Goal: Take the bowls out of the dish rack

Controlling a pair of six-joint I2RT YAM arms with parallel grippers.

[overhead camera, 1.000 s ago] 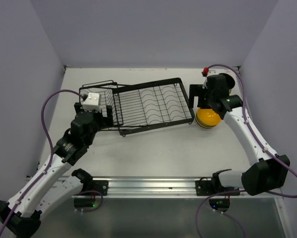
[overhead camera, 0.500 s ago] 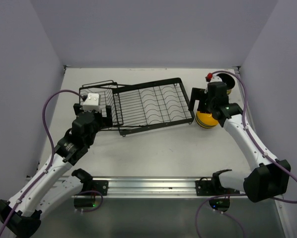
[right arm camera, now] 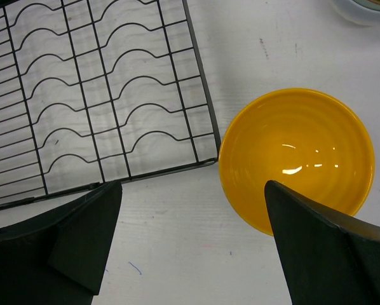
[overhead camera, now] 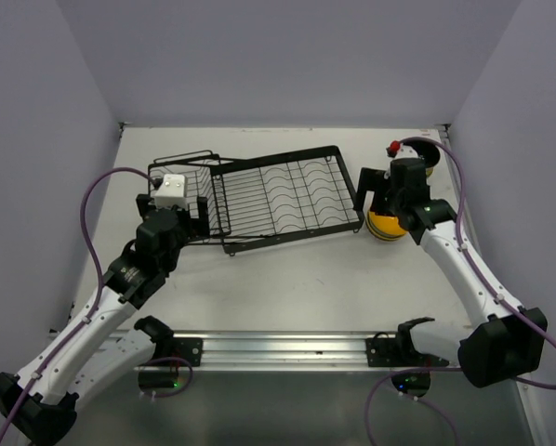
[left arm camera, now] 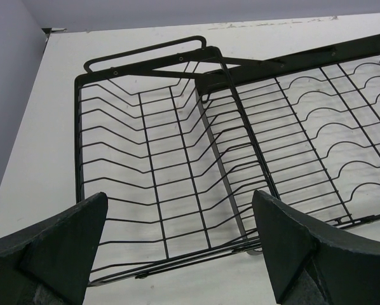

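Note:
The black wire dish rack lies on the table with no bowls in it; it also shows in the left wrist view and the right wrist view. An orange-yellow bowl stands on the table just right of the rack's corner, atop a short stack. More bowls stand at the back right, mostly hidden by the arm. My right gripper is open and empty above the table beside the orange-yellow bowl. My left gripper is open and empty at the rack's raised basket end.
A pale bowl's rim shows at the top right of the right wrist view. Grey walls close in the table on the left, back and right. The arms' base rail runs along the near edge.
My right gripper has barely moved. The left arm has barely moved.

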